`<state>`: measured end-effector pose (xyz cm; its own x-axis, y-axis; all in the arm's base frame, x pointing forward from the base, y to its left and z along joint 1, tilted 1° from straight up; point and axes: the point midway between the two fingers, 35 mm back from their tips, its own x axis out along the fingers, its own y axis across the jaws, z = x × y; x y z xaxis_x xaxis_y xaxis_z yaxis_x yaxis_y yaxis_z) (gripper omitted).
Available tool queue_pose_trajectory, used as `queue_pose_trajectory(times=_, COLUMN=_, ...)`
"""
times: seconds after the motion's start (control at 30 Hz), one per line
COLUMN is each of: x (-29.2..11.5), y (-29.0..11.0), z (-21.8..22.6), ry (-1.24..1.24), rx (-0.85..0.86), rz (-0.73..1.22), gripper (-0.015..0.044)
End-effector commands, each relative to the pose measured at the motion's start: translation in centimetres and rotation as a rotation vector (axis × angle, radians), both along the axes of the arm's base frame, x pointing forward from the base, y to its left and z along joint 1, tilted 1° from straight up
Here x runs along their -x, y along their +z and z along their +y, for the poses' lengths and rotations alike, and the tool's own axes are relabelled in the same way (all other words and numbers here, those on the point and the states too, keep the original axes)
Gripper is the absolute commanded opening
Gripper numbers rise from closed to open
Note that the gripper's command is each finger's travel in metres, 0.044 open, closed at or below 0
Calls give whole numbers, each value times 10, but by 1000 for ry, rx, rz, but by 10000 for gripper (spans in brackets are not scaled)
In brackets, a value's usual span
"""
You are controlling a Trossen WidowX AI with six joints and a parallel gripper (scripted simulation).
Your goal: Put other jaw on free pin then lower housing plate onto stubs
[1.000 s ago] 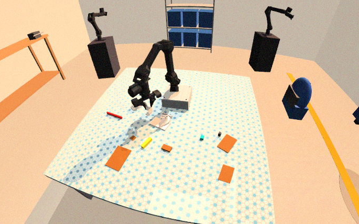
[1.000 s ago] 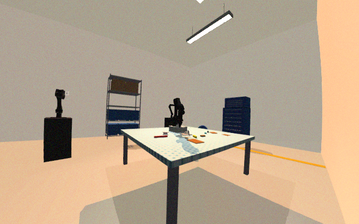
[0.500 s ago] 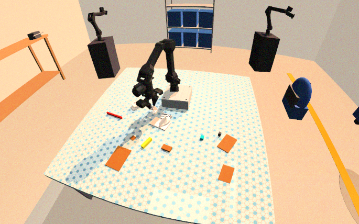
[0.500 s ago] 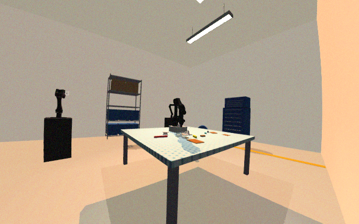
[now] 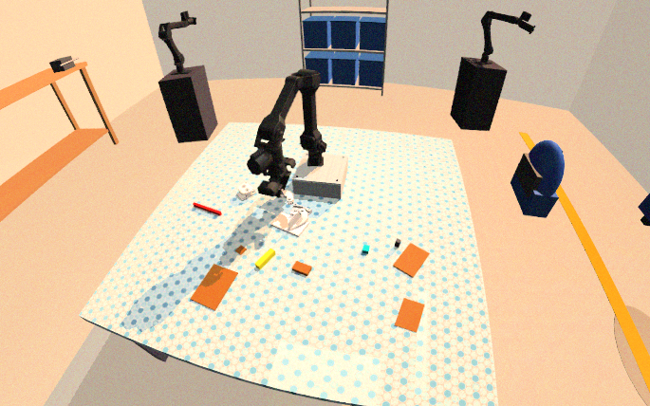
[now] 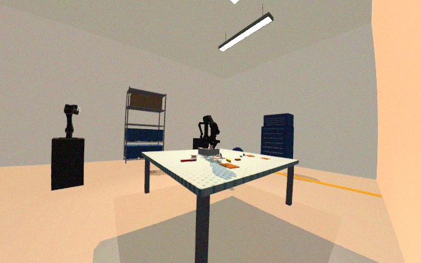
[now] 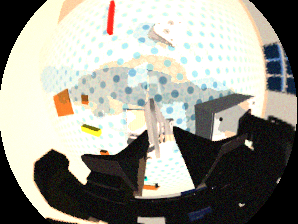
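Observation:
My gripper (image 5: 283,193) (image 7: 160,131) is shut on a pale grey jaw (image 7: 154,117), which points out beyond the fingertips. The held jaw also shows in the top view (image 5: 288,196), above the table and just behind the base. The pale base plate (image 5: 279,225) (image 7: 134,119) lies on the table with the other jaw (image 5: 300,211) on it. In the wrist view the held jaw overlaps the base, so the free pin and any contact are hidden. The white housing plate (image 5: 245,192) (image 7: 169,32) (image 6: 194,156), with holes in its top, is apart, left of the gripper in the top view.
The grey box (image 5: 317,188) (image 7: 204,120) stands close behind the base, under the arm's mount. A red bar (image 5: 207,209) (image 7: 111,18) lies left. A yellow bar (image 5: 265,258) (image 7: 91,130), orange blocks, orange sheets, a cyan cube (image 5: 365,249) and a black cube (image 5: 397,243) lie farther forward.

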<state>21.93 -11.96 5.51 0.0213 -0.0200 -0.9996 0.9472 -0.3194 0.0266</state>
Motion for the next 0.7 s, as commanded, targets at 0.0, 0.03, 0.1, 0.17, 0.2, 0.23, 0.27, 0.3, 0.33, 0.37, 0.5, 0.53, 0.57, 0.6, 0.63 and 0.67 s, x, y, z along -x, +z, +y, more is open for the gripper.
queue_pose_trajectory(times=0.0, x=4, y=-1, z=7, ry=101, rx=1, rz=8, gripper=134)
queue_pose_trajectory(times=0.03, x=4, y=-1, z=8, ry=124, rx=1, rz=8, gripper=134)
queue_pose_trajectory(times=0.1, x=5, y=-1, z=11, ry=169, rx=2, rz=9, gripper=134)
queue_pose_trajectory(times=0.17, x=6, y=-1, z=13, ry=214, rx=3, rz=10, gripper=134)
queue_pose_trajectory(times=0.2, x=6, y=-1, z=15, ry=236, rx=3, rz=11, gripper=134)
queue_pose_trajectory(times=0.23, x=7, y=-2, z=16, ry=259, rx=3, rz=11, gripper=134)
queue_pose_trajectory(times=0.27, x=7, y=-2, z=17, ry=281, rx=4, rz=11, gripper=134)
queue_pose_trajectory(times=0.3, x=8, y=-2, z=18, ry=304, rx=4, rz=12, gripper=134)
queue_pose_trajectory(times=0.33, x=8, y=-2, z=20, ry=326, rx=4, rz=12, gripper=134)
queue_pose_trajectory(times=0.37, x=9, y=-2, z=21, ry=349, rx=4, rz=13, gripper=134)
queue_pose_trajectory(times=0.5, x=11, y=-2, z=26, ry=439, rx=6, rz=14, gripper=134)
queue_pose_trajectory(times=0.53, x=11, y=-2, z=27, ry=461, rx=6, rz=15, gripper=134)
queue_pose_trajectory(times=0.57, x=12, y=-2, z=29, ry=484, rx=6, rz=15, gripper=134)
queue_pose_trajectory(times=0.6, x=12, y=-3, z=30, ry=506, rx=7, rz=16, gripper=134)
queue_pose_trajectory(times=0.63, x=13, y=-3, z=31, ry=529, rx=7, rz=16, gripper=134)
queue_pose_trajectory(times=0.67, x=13, y=-3, z=32, ry=551, rx=7, rz=17, gripper=134)
